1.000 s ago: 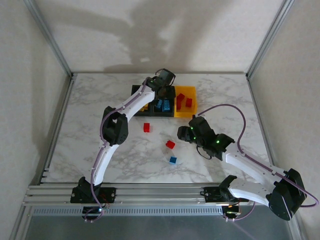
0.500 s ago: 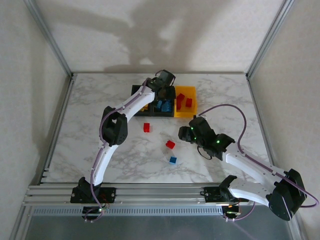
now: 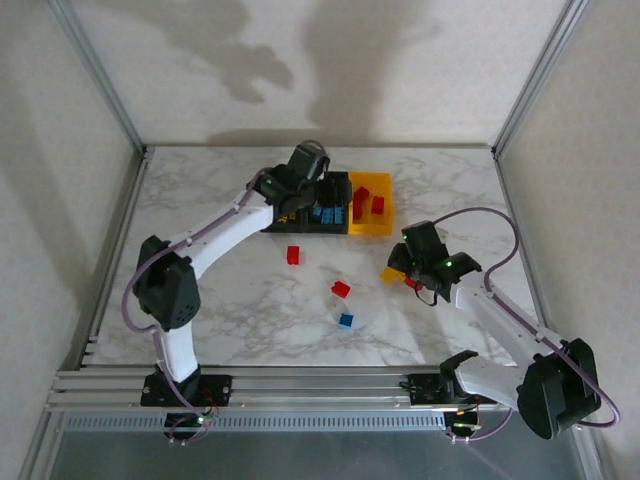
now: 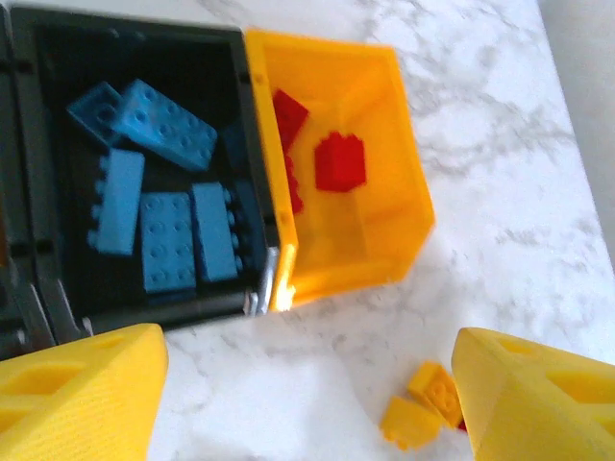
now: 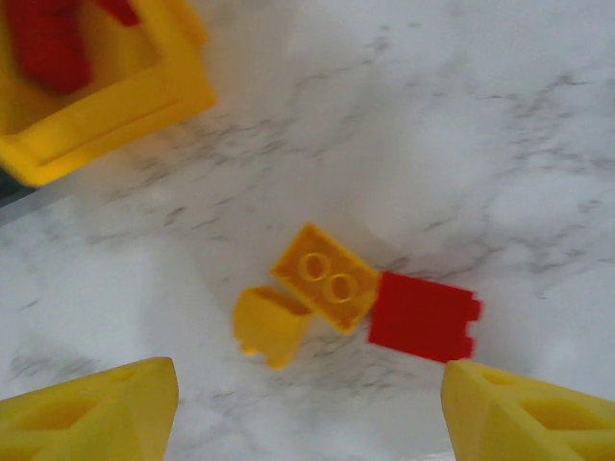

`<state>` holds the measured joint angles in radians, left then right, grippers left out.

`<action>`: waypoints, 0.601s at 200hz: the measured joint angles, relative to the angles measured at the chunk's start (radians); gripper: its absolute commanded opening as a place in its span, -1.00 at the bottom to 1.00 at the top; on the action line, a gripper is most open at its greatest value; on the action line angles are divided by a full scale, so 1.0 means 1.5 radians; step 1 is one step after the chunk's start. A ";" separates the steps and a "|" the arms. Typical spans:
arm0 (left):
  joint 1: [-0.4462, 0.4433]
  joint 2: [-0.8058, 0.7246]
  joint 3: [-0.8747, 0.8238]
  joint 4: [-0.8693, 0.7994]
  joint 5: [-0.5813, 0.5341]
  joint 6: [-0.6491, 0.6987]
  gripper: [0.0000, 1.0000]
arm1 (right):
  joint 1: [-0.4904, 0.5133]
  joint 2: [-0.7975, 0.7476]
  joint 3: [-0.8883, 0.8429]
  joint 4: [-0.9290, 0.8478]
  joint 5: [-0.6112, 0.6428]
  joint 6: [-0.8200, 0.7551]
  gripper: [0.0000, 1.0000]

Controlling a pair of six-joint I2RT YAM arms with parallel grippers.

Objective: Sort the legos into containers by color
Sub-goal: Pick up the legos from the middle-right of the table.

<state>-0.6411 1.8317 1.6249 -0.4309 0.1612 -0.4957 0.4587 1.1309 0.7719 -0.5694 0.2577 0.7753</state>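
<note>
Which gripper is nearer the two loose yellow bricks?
Right. The right gripper hangs just above the yellow bricks, fingers open on either side. The left gripper is farther off, over by the black bin.

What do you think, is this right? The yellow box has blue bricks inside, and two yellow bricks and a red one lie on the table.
Not quite. The yellow box holds red bricks, not blue; the left wrist view shows it. The rest is right: two yellow bricks and a red one lie on the table.
</note>
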 measured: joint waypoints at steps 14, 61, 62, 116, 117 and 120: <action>-0.005 -0.038 -0.067 0.027 0.027 0.003 0.56 | -0.027 0.007 -0.004 -0.001 -0.005 0.004 0.50; -0.029 -0.118 -0.241 0.094 0.089 0.007 0.56 | -0.069 0.050 -0.030 0.011 -0.031 0.004 0.48; -0.029 -0.119 -0.243 0.096 0.090 0.007 0.56 | -0.069 0.052 -0.031 0.011 -0.031 0.004 0.48; -0.045 -0.139 -0.310 0.135 0.105 0.002 0.56 | -0.088 0.112 -0.057 0.055 -0.040 0.004 0.41; -0.045 -0.139 -0.310 0.135 0.105 0.002 0.56 | -0.089 0.112 -0.057 0.056 -0.041 0.004 0.41; -0.045 -0.139 -0.310 0.136 0.105 0.002 0.56 | -0.090 0.114 -0.059 0.059 -0.042 0.004 0.40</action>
<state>-0.7082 1.6238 1.1606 -0.2276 0.3191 -0.4934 0.3237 1.3025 0.6830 -0.4805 0.1944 0.7815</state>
